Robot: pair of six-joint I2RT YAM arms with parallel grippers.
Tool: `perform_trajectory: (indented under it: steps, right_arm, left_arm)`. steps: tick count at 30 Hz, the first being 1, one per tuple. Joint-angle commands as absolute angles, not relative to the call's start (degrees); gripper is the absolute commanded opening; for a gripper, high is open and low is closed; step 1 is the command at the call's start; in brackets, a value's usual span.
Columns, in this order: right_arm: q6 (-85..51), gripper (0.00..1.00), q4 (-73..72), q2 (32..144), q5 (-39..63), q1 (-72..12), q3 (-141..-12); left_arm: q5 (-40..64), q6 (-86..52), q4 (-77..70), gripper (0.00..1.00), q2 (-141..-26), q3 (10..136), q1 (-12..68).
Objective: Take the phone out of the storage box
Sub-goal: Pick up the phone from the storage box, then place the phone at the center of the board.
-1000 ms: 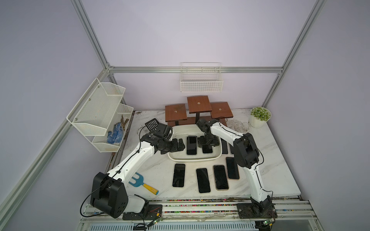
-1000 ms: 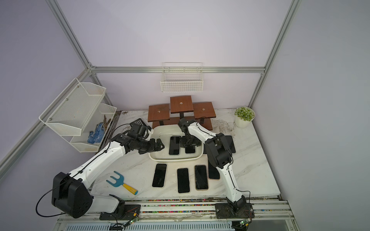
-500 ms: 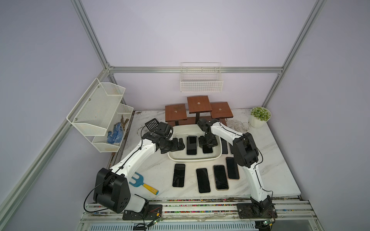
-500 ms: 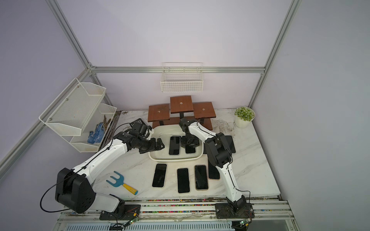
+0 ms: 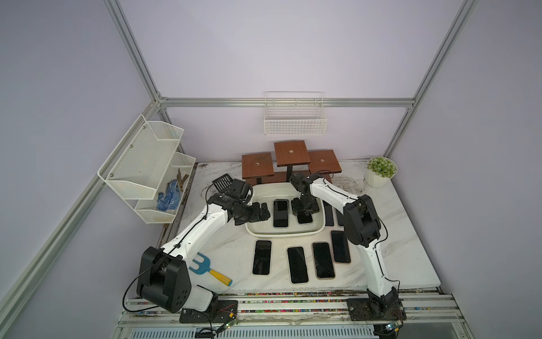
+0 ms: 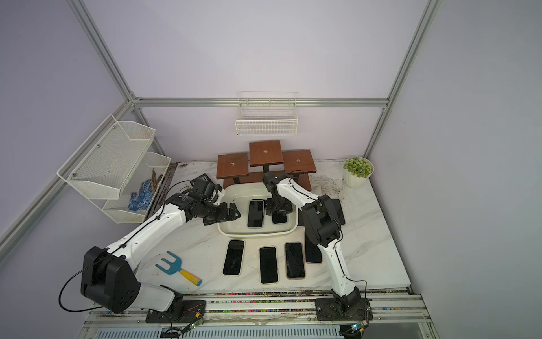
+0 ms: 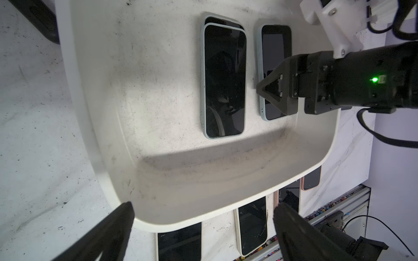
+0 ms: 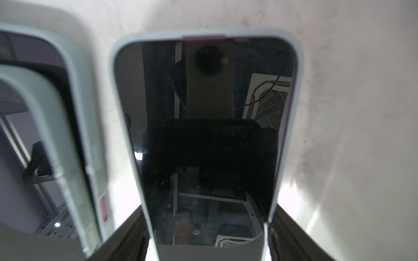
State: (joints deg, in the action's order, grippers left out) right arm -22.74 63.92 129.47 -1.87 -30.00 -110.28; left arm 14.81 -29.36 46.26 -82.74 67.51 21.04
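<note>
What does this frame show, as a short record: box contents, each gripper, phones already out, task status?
storage box: white tub on the table, three phones inside
held phone: inside the box, fingers closed on its long edges
stacked pair: one phone lying on another, beside the held phone
right gripper: shut on the held phone
left gripper: open, empty, at the box's far end from the held phone
row of four phones: on the table before the box
status: phone gripped, not yet out
</note>
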Motion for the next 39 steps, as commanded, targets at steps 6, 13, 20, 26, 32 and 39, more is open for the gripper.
perform_trajectory:
  steps: [6,13,20,26,32,39]
  right_arm:
    - [-21.9,0.56,64.6,118.2,-0.8,-29.8,-110.7]
    - [-23.3,0.56,66.3,107.6,-3.3,-29.8,-103.6]
    - [-24.2,0.58,68.2,92.0,-9.0,-27.8,-85.8]
    - [-29.3,0.58,69.4,80.7,-11.8,-22.6,-70.6]
    - [-32.1,0.59,70.5,78.7,-15.1,-18.1,-62.4]
    - [-31.8,0.61,73.4,84.6,-18.5,-17.5,-62.0]
  left_arm:
    - [16.2,-28.7,45.2,1.0,-83.3,70.2,20.7]
    - [17.1,-28.4,44.5,1.0,-84.5,70.7,20.7]
    - [18.6,-27.8,43.7,1.0,-86.8,71.9,20.7]
    - [19.8,-27.3,43.0,1.0,-88.4,73.0,20.7]
    - [21.3,-26.8,42.9,1.0,-89.7,73.9,20.7]
    - [20.9,-26.0,42.8,1.0,-88.8,72.8,20.7]
